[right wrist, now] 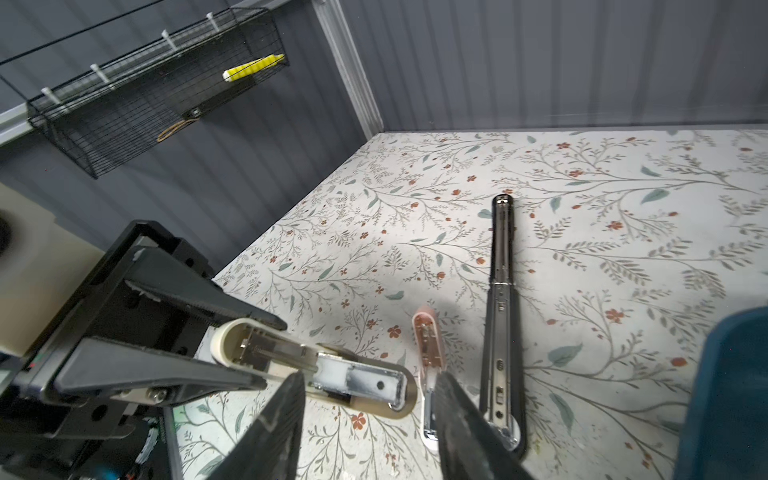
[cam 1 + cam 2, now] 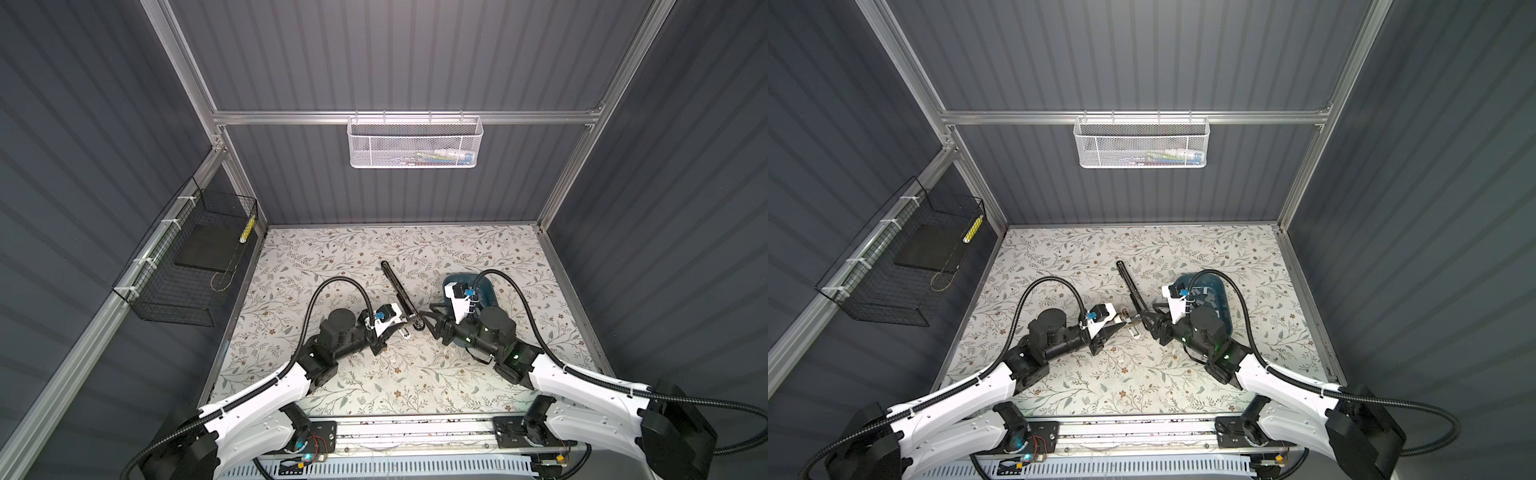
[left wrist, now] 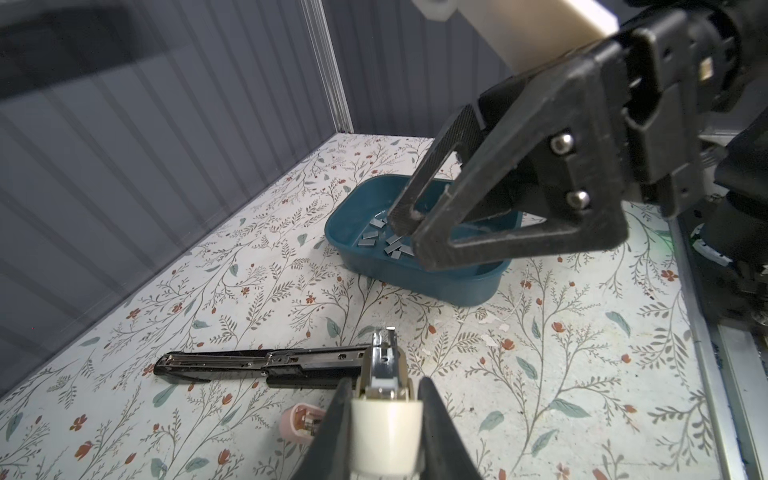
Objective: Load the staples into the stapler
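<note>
The floral table [image 2: 316,249] fills both top views, which take in the black wire basket [image 2: 187,266] on the left wall and the white mesh basket [image 2: 415,141] on the back wall. The two arms meet near the table's middle. The left gripper [image 1: 268,353] is pinched tight on one end of the cream stapler [image 1: 332,370], held clear of the table. The right gripper [image 1: 370,378] hangs just beside that stapler's free end, fingers spread and nothing seen between them. The blue tray [image 3: 415,278] sits on the right side of the table. The right arm's wrist covers much of it from above, and the right wrist view catches only a corner. The black stapler [image 1: 500,316] lies opened flat, its long axis running from beside the right gripper towards the back wall, leaning a little left in both top views. The cream stapler is open, its metal channel laid bare most plainly in the right wrist view, and its long axis runs from the left gripper towards the right one. A small pink stapler [image 1: 428,345] lies on the table near the black one's near end, clear only from the wrists. The staples [image 3: 388,241] lie scattered on the tray's floor, plain in the left wrist view; in a top view the staples [image 2: 1208,296] show as pale flecks.
</note>
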